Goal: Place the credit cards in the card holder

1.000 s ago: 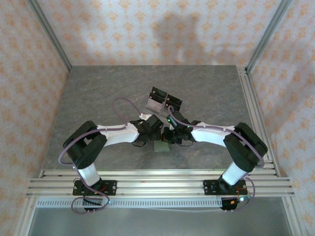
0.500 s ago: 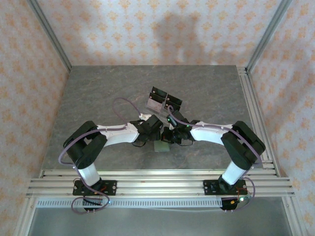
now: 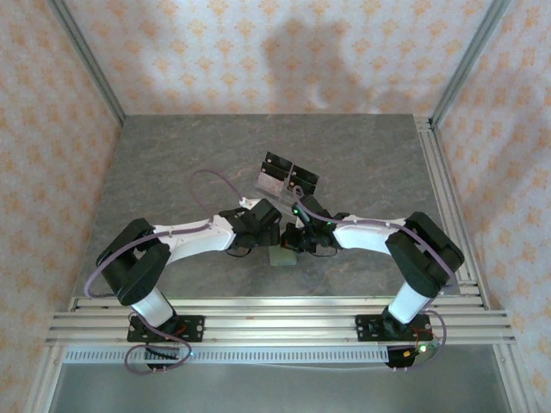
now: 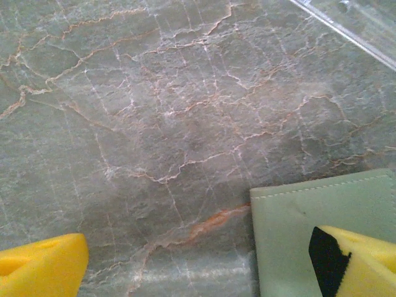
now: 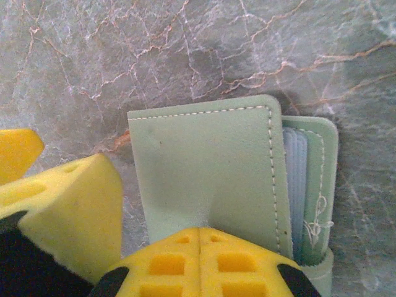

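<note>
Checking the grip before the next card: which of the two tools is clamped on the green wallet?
The right tool: it is pinched shut on the edge of the green wallet. The left tool stands wide open, gripping nothing.

so both arms reach in toward the middle with elbows bent outward, left hand (image 4: pixel 198 263) hanging low with fingers spread wide, right hand (image 5: pixel 199 238) just beside it, fingers pinched together on the card holder (image 5: pixel 204 161) cover

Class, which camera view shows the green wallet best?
The right wrist view: the wallet lies close up, with stitching and inner layers clear. The left wrist view catches one corner; from above it is a small green patch between the arms.
</note>
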You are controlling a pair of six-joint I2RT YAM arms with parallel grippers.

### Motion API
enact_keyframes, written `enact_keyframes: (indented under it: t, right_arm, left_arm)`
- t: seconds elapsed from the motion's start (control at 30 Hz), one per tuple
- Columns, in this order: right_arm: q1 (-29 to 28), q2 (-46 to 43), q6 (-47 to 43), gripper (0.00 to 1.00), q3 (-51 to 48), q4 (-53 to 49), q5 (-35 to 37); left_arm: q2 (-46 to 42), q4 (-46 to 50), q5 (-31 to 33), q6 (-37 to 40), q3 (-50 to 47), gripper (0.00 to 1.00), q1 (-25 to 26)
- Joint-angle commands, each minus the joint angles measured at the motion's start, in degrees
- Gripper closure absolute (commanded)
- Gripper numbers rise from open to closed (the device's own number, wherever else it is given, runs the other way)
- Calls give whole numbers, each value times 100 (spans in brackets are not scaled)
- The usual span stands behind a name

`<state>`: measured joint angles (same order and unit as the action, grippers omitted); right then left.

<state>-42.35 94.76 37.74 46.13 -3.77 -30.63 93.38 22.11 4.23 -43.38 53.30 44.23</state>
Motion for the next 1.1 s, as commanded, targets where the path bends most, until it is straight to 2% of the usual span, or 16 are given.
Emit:
enact_keyframes:
  t: [0.0,0.43,0.67,1.07]
  right_arm:
    - [-54,214,78,100,-210,-225,259]
    - [14,-223,95,100,-237,-476,343]
    - [42,-275,59,100,-188,-546,321]
    - [74,-789,1,100,310,-859,373]
  left_arm:
    - [-112,-206,-357,139,-109,6,-39]
    - [209,-514,-600,128,-533,9,-66]
    - [373,-356,-533,171,-527,10,-61]
    - [463,-425,-528,141,-575,10,-33]
